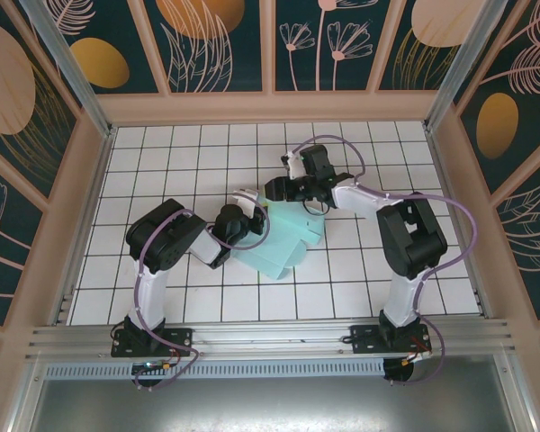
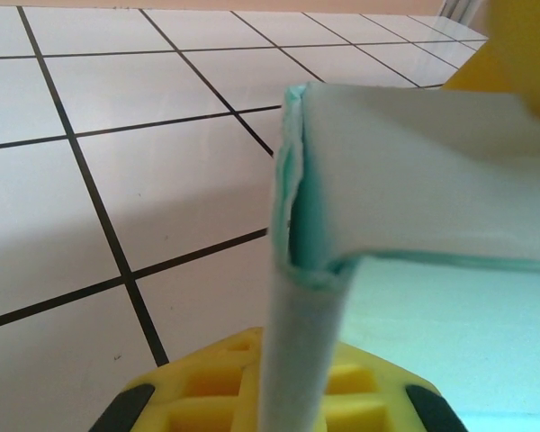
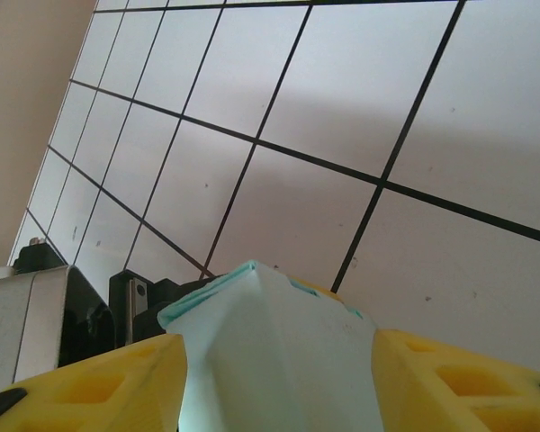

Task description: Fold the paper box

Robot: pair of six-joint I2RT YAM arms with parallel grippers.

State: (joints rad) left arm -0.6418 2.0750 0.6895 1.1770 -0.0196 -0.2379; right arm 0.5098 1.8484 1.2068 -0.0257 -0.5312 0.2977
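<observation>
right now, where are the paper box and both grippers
paper box (image 1: 283, 243), top view, middle of its mint panel
left gripper (image 2: 301, 396), left wrist view, between its yellow fingers
right gripper (image 3: 279, 378), right wrist view, between its yellow fingers

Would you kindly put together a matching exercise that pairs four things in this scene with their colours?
Things:
1. paper box
2. right gripper fingers
3. table grid lines
4. left arm cable

Colours:
A. black
B. purple
C. pale mint
D. yellow

Pairs: 1-C, 2-D, 3-A, 4-B
</observation>
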